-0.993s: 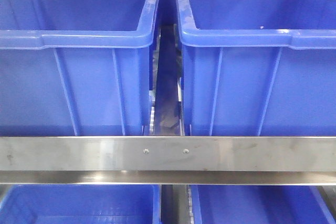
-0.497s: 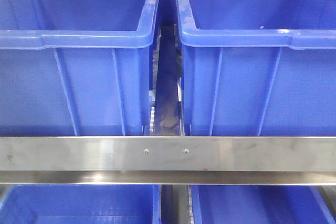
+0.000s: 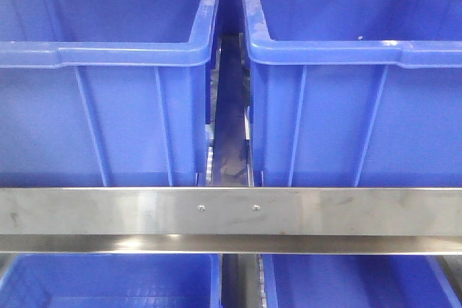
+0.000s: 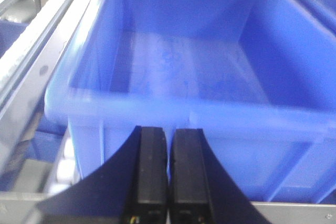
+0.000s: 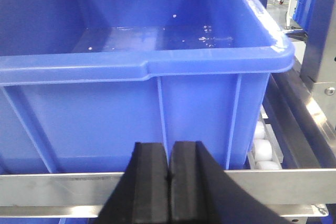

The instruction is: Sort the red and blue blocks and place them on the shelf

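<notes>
Left gripper (image 4: 168, 182): I am seeing it clenched, empty.
Right gripper (image 5: 169, 182): clenched, empty.
Blocks: not showing anywhere.
Shelf (image 3: 231, 210): I am facing its bins (image 3: 108, 55).
Advice: I should be locating blocks before reaching.

Both grippers are matte black: the left gripper (image 4: 168, 174) and right gripper (image 5: 168, 182) each show two flat, rectangular finger pads flaring outward into broad, curved black bases.
</notes>
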Controlling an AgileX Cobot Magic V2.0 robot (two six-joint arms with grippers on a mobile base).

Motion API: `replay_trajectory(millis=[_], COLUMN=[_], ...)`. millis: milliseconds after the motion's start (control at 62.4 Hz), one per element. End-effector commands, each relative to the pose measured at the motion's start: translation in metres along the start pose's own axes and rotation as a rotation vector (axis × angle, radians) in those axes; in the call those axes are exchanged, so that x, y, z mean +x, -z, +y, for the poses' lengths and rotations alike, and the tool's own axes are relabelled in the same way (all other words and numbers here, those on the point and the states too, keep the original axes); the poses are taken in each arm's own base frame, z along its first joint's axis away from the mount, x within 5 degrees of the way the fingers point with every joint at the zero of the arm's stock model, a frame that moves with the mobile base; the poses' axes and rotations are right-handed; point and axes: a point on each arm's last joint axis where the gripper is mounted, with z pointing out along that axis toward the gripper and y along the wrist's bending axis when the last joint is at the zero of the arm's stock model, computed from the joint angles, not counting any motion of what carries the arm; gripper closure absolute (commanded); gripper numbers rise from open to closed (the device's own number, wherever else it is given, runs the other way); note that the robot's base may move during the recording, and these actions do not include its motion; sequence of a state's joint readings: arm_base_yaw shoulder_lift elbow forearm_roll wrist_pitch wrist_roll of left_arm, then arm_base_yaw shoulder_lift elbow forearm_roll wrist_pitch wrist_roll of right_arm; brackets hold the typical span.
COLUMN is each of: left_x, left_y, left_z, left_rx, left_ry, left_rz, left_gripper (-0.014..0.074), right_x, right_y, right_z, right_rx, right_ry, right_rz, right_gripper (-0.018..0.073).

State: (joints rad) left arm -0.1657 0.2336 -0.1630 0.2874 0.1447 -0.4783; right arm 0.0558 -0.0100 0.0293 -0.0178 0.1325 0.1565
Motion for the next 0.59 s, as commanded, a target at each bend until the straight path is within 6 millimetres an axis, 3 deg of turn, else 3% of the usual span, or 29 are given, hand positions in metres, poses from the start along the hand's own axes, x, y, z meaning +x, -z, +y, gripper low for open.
replay_trajectory(millis=[0,272,577], left_x=[-0.001,0.033,0.037], left_y=[0.006,0.013,0.015], left_z=[-0.002,0.005,0.006], left_rx=[0.05,0.052,0.058], left_ry=[0.027,0.072,0.081], left_rz=[-0.126,-0.164,-0.185], left_gripper=[0.0473,0.0473,0.0473], right_x=[-0.008,-0.008,-0.008], right_y=[0.002,0.002,0.002], right_z=[0.001,0.001,0.001], right_rx=[-0.015,-0.015,-0.015], right_ry=[0.012,0.012,0.012], right_rz=[-0.106,-0.106,-0.106], right_gripper=[0.051,0.051,0.051])
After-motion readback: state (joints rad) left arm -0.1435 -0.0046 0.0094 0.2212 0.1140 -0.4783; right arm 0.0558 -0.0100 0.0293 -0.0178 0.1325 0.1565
